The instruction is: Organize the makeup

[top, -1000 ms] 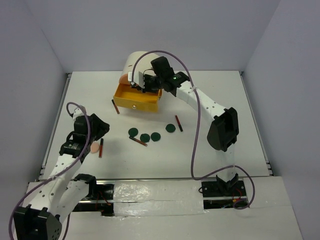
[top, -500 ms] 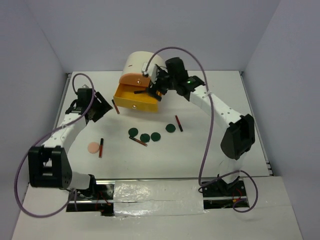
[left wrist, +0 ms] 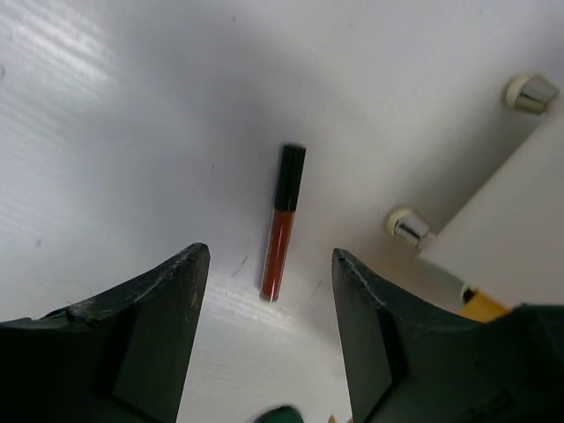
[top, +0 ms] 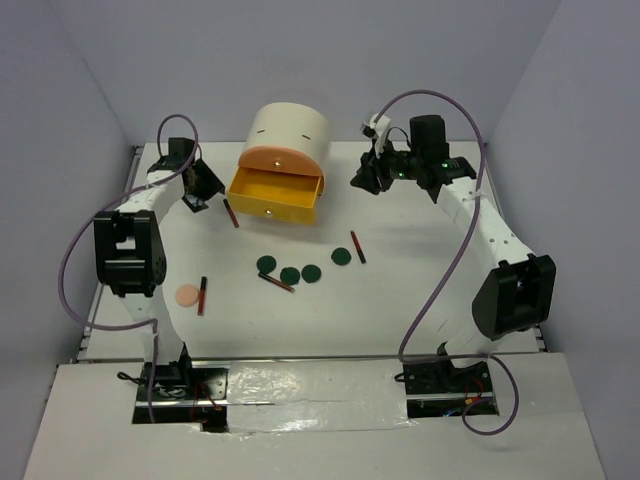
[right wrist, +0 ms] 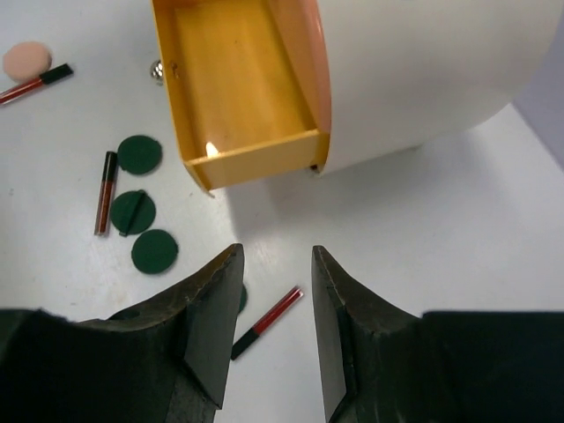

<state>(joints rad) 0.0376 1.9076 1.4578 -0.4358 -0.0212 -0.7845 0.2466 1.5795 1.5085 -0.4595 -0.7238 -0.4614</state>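
Several dark green discs (top: 290,274) lie mid-table in a loose row. Dark-red sticks lie near them (top: 276,282), right of them (top: 357,246), by the peach puff (top: 187,295) and left of the drawer (top: 231,213). My left gripper (top: 200,190) is open and empty beside that last stick, which shows in the left wrist view (left wrist: 282,225) just ahead of the gripper (left wrist: 269,256). My right gripper (top: 365,180) is open and empty, in the air right of the cabinet. In its wrist view the gripper (right wrist: 275,256) is above a stick (right wrist: 269,322). Palettes and pinkish square are out of view.
The cream drum cabinet (top: 290,135) stands at the back, its yellow drawer (top: 275,195) pulled out and showing empty in the right wrist view (right wrist: 238,88). The cabinet's metal feet (left wrist: 405,226) are close to my left gripper. White walls enclose the table.
My left arm swung from the front left by the puff to the back left beside the cabinet. My right gripper drew away from the drawer to the right.
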